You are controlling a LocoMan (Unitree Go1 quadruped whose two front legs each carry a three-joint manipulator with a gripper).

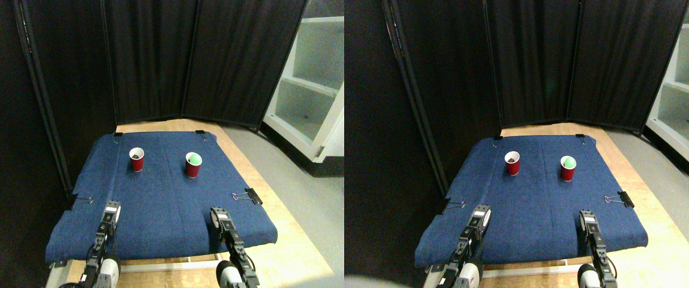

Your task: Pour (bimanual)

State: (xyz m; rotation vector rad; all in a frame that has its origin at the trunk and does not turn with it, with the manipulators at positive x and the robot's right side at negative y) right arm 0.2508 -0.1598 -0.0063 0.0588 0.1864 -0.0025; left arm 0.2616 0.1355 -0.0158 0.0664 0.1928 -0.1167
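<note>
Done: nothing yet; you hold no cup.
Left gripper [110, 211]: jaws too small to tell; cup with dark bits [137, 159] stands far ahead.
Right gripper [219, 217]: same; cup with green inside [193, 164] far ahead.
Left to do: grab both, pour.

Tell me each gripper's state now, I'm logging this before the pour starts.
Left gripper: holding nothing, away from both cups; jaws too small to tell.
Right gripper: holding nothing, away from both cups; jaws too small to tell.
</note>
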